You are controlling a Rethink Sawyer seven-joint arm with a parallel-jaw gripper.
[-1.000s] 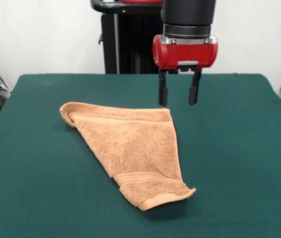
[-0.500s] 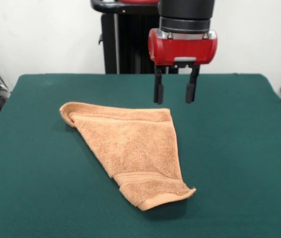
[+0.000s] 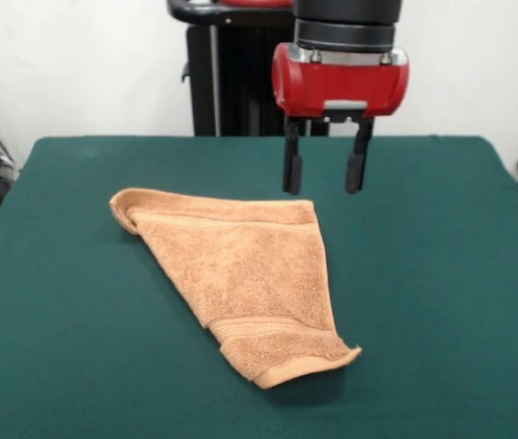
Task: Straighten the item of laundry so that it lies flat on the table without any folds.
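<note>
Green table (image 3: 442, 302) w/ white wall behind. Towel (image 3: 241, 270) lies mid-table, folded into a rough triangle, one corner pointing to front edge. Gripper (image 3: 323, 174) hangs above towel's far corner, jaws released, empty, not touching cloth.

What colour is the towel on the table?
Orange-tan, the hand towel; it shows best in the front view.

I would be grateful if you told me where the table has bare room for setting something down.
The table is bare right of the towel, out to the right edge. A smaller bare patch lies left of the towel, below its far-left corner, toward the near-left edge. It is crowded at the towel's far-right corner, where the open gripper hangs.
</note>
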